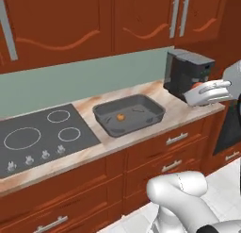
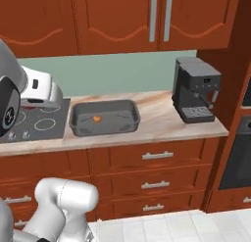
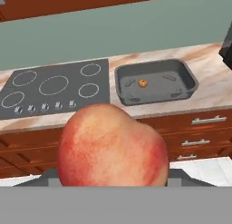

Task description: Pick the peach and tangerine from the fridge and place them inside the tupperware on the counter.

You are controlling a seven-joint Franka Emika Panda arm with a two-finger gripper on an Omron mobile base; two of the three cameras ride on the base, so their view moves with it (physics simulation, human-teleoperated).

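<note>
A reddish-orange peach [image 3: 113, 146] with a red blush looms large at the bottom of the hand view, and its bulk hides the fingertips. My gripper [image 1: 192, 92] is shut on it. A sliver of the peach [image 1: 195, 86] shows in the white hand, in the air in front of the counter. A small orange tangerine [image 1: 120, 117] [image 2: 97, 119] [image 3: 142, 83] lies inside the dark grey tupperware [image 1: 160, 115] [image 2: 105, 103] [image 3: 181, 78] on the beige marbled counter [image 1: 179, 109] [image 2: 162, 121]. The hand is in front of the counter and above it. The fridge is out of view.
A black cooktop [image 1: 42, 137] [image 3: 54, 87] lies left of the tupperware. A dark coffee machine [image 1: 186, 71] [image 2: 196, 89] stands at the counter's right end, well away from the hand. Red-brown wall cabinets hang above, drawers below. A dark oven front [image 2: 238, 153] is at the far right.
</note>
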